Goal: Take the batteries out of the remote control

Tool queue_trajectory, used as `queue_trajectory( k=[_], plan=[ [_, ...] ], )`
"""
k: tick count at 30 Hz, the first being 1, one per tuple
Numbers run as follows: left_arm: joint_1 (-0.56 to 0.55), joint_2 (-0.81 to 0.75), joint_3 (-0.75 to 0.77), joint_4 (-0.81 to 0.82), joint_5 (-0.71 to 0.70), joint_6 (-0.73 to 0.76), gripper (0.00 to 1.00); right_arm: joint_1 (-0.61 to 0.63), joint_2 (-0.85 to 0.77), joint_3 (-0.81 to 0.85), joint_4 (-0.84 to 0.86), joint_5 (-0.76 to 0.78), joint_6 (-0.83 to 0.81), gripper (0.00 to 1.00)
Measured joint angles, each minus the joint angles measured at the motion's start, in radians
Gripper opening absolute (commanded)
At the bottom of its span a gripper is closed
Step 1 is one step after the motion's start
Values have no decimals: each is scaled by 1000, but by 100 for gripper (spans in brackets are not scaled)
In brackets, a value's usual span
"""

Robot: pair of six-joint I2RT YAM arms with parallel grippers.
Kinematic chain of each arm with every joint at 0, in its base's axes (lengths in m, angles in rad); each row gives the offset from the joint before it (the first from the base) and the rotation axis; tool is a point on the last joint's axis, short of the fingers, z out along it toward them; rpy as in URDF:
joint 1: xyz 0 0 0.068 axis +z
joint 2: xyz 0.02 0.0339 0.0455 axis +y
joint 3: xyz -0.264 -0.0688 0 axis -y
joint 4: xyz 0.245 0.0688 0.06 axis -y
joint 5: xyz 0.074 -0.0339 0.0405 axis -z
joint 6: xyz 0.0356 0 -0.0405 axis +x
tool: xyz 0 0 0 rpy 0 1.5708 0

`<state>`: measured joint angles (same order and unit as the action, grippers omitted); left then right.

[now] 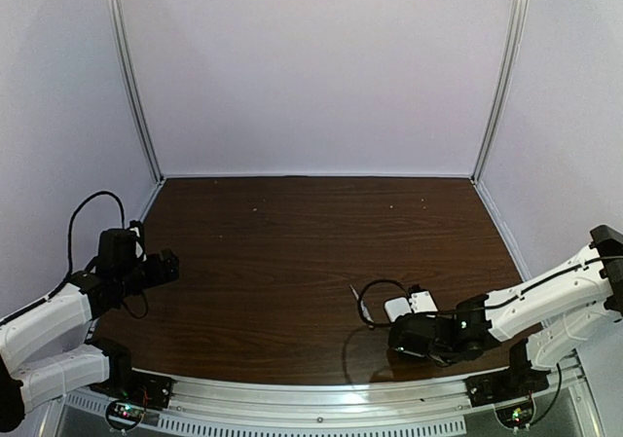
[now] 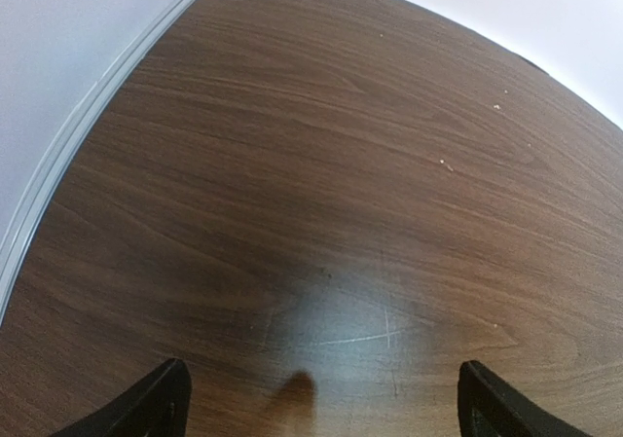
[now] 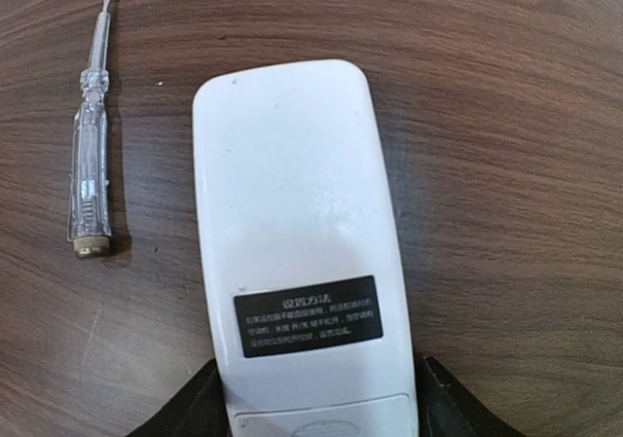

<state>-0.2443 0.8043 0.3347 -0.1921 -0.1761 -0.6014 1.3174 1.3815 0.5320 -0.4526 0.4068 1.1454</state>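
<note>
The white remote control [image 3: 292, 213] lies back side up on the brown table, with a black label on it and its battery cover [image 3: 321, 416] closed at the near end. The batteries are hidden inside. My right gripper [image 3: 319, 403] has its black fingers [image 3: 195, 413] against both long sides of the remote's near end, shut on it. In the top view the remote [image 1: 401, 307] is at the front right with the right gripper [image 1: 409, 333] just in front of it. My left gripper [image 1: 167, 265] is open and empty over bare wood at the far left [image 2: 321, 398].
A thin clear-handled screwdriver [image 3: 88, 155] lies on the table just left of the remote, parallel to it; it also shows in the top view [image 1: 354, 294]. A black cable [image 1: 370, 306] loops beside the remote. White walls enclose the table.
</note>
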Motion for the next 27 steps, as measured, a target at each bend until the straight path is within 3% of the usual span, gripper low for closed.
queue_trajectory(
  k=[8, 16, 24, 27],
  plan=[
    [0, 0, 0, 3, 5, 1, 97, 2, -27, -24, 11, 8, 6, 45],
    [0, 23, 2, 17, 24, 10, 97, 6, -45, -34, 0, 22, -15, 37],
    [0, 78, 23, 19, 59, 18, 97, 6, -59, 35, 1, 142, -133, 32],
    [0, 78, 31, 18, 80, 16, 97, 6, -58, 90, 62, 212, -219, 24]
  ],
)
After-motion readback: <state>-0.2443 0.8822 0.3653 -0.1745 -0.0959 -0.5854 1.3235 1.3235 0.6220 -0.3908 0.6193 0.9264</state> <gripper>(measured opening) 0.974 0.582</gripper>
